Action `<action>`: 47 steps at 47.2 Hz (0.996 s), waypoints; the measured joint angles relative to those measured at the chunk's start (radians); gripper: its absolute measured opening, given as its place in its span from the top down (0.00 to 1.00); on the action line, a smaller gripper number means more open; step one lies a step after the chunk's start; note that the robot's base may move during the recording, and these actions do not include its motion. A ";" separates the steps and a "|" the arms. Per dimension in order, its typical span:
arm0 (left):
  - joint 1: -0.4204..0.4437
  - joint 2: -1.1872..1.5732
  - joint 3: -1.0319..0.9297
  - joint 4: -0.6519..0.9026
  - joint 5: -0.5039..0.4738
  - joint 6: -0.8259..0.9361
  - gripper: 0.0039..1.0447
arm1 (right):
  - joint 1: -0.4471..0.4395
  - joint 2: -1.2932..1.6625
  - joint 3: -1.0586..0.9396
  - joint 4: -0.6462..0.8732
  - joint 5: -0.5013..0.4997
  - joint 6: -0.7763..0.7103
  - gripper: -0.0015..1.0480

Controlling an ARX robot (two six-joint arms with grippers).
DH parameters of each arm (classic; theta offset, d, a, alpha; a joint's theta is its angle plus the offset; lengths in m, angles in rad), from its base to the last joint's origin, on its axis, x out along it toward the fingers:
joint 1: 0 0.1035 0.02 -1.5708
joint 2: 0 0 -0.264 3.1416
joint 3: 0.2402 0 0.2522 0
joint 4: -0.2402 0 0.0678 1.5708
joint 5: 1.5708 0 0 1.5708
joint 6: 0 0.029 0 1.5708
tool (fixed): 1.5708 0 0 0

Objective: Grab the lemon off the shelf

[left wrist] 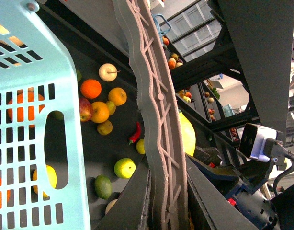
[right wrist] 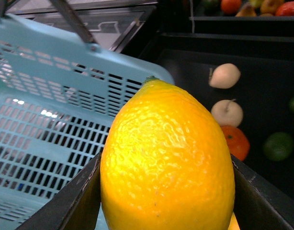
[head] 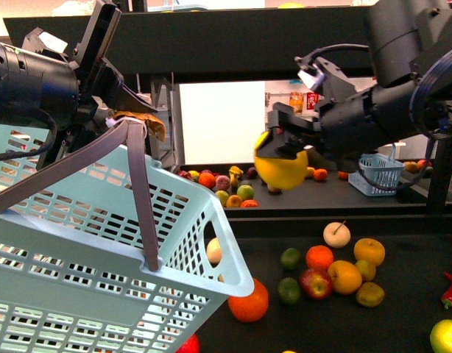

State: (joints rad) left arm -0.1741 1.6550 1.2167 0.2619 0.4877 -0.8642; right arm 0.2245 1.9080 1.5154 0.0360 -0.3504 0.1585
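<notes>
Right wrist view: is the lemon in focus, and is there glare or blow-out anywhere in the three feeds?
Right wrist view: the lemon is sharp, skin texture readable, with a bright sheen; the fruit behind is soft. Front view: the white backdrop behind the shelf is blown out, and the lemon looks flat yellow. Left wrist view: the basket wall is slightly washed out, otherwise clear.

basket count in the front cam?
2. The large light-blue basket hangs by its handle from the left gripper, front left. The small blue basket sits on the shelf tray, back right, beyond the right gripper holding the lemon. Others may be hidden behind the arms.
</notes>
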 joint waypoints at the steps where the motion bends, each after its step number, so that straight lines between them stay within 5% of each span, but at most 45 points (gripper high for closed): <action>1: 0.000 0.000 0.000 0.000 0.000 0.000 0.88 | 0.015 0.000 0.007 -0.007 -0.004 0.003 0.37; 31: 0.000 0.000 0.000 0.000 0.000 0.000 0.88 | 0.179 0.166 0.150 -0.037 0.026 0.040 0.37; 41: 0.000 0.000 0.000 0.000 0.000 0.000 0.88 | 0.200 0.169 0.164 -0.034 0.039 0.039 0.08; 47: 0.000 0.000 0.000 0.000 0.000 -0.001 0.88 | 0.190 0.169 0.163 -0.010 0.049 0.041 0.08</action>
State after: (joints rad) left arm -0.1741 1.6550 1.2163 0.2619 0.4881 -0.8654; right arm 0.4145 2.0773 1.6783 0.0265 -0.3012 0.1997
